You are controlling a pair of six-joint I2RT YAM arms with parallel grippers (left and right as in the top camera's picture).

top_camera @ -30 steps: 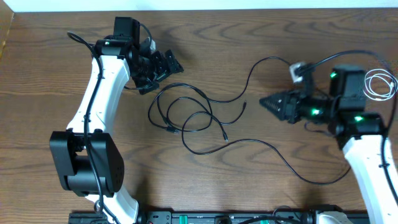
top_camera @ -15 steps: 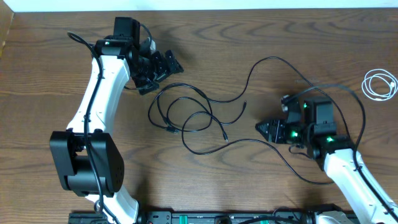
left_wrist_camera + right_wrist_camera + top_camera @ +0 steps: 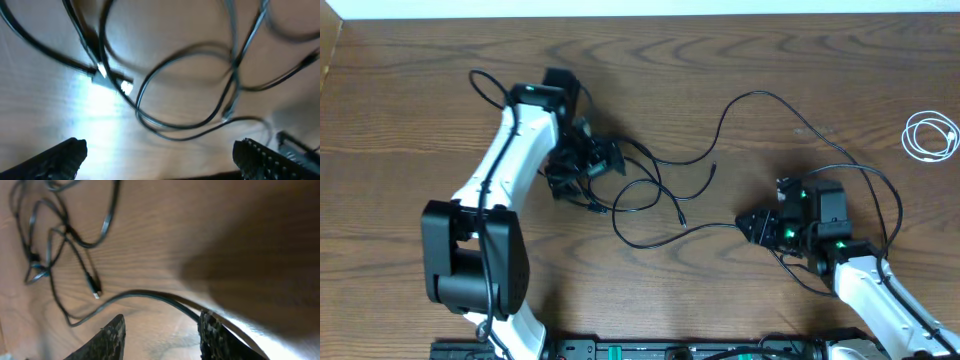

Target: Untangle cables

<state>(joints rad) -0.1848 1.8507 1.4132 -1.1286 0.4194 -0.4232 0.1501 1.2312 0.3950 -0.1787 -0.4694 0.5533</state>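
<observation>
Several thin black cables [image 3: 642, 190] lie looped over one another at the table's middle, and one long strand [image 3: 705, 228] runs right toward my right arm. A coiled white cord [image 3: 931, 135] rests apart at the far right. My left gripper [image 3: 603, 160] hovers over the left side of the tangle. In the left wrist view its fingers [image 3: 62, 156] stand wide open, with the blurred cable loops [image 3: 175, 131] just ahead of them. My right gripper [image 3: 750, 226] is open low over the wood. The long strand [image 3: 150, 294] passes just beyond its right fingertip [image 3: 212, 330] and crosses the gap between the fingertips.
The right arm's own thicker black wire [image 3: 892, 205] arcs above its wrist. A dark rail [image 3: 650, 350] runs along the front edge of the wooden table [image 3: 410, 80], and a white wall strip [image 3: 650, 6] bounds the far edge.
The left arm has swung right and toward the front, bringing its open gripper over the tangle. The right arm has dropped toward the front, onto the long strand.
</observation>
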